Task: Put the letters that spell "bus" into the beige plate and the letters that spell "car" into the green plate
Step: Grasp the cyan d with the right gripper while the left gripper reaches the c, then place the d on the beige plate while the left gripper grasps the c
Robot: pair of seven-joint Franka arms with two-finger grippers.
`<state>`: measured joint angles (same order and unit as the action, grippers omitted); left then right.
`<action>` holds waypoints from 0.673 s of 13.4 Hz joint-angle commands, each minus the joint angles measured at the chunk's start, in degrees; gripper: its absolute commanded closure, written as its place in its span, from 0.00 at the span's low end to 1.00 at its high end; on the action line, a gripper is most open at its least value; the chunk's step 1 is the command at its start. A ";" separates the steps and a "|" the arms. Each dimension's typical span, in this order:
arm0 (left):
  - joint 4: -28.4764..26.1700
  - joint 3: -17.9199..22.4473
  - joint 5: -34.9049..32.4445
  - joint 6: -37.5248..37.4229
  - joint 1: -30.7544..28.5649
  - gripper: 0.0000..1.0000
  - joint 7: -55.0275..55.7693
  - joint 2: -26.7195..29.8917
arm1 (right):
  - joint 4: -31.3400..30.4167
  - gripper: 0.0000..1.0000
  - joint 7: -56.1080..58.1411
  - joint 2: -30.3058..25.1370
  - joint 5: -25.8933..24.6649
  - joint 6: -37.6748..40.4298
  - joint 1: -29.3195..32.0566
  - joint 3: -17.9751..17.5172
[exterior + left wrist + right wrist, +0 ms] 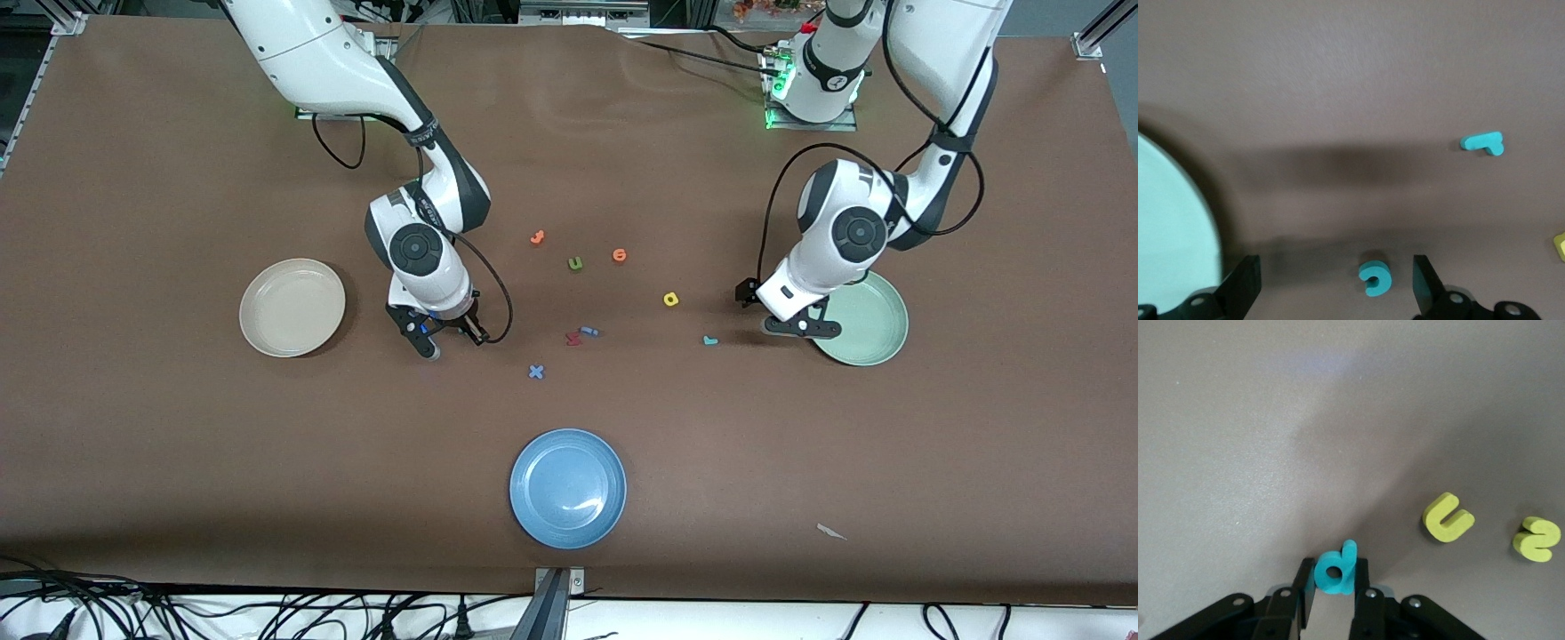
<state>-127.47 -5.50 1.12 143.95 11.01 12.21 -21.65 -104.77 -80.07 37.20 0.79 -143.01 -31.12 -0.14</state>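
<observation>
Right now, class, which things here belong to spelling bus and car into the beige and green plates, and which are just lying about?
Job: teal b, in the shut right gripper; yellow u; yellow s; teal c, under the open left gripper; teal r; yellow a; beige plate; green plate.
Lying about: blue plate; blue x; dark red letter; olive-green letter; orange letters.

beige plate 1 | green plate 1 | blue plate 1 | foam letters 12
</observation>
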 commanded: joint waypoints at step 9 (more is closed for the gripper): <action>-1.99 0.23 -0.33 2.56 1.91 0.10 2.47 -2.43 | 8.97 1.00 24.99 -8.28 0.35 30.91 0.71 11.46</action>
<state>-128.96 -5.52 1.12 145.64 12.51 13.80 -24.08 -95.17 -63.54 31.58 0.56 -117.52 -30.86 8.66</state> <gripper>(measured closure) 0.097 0.727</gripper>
